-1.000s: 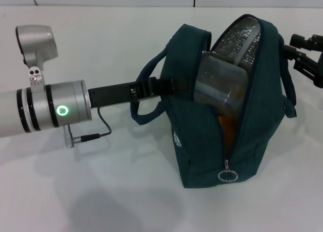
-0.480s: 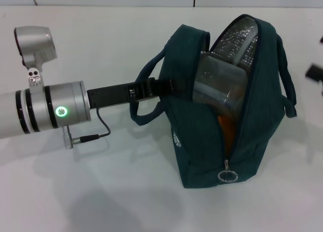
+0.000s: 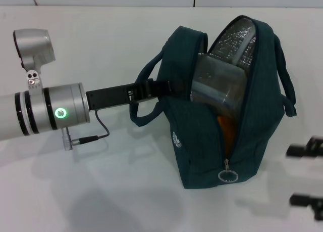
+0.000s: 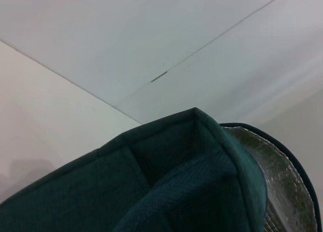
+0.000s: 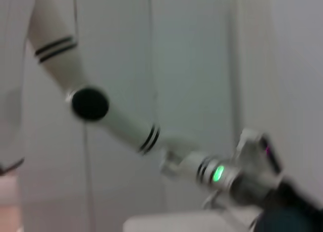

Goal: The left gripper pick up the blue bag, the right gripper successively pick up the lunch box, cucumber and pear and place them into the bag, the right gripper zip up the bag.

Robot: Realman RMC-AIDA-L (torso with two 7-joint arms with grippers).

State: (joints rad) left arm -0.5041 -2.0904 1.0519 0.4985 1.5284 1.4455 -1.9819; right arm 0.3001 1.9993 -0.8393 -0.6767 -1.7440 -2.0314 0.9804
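Observation:
The blue bag (image 3: pixel 197 126) stands upright on the white table, its zipper open down the front. My left gripper (image 3: pixel 151 88) reaches in from the left and is shut on the bag's near rim, by a handle. Inside the opening sits the clear lunch box (image 3: pixel 219 85), with an orange patch of the pear (image 3: pixel 226 133) below it. The cucumber is hidden. The ring pull (image 3: pixel 227 176) hangs at the zipper's low end. My right gripper (image 3: pixel 306 175) is open at the right edge, to the right of the ring pull. The left wrist view shows the bag's fabric (image 4: pixel 166 176) and foil lining (image 4: pixel 285 186).
The white table (image 3: pixel 101 191) spreads around the bag, with a wall seam behind. A thin cable (image 3: pixel 98 133) hangs under my left wrist. The right wrist view shows my left arm (image 5: pixel 217 174) far off and a dark corner of the bag (image 5: pixel 290 217).
My right gripper has moved from the upper right, behind the bag's far handle, down to the lower right near the zipper's end. The left gripper and bag have barely shifted.

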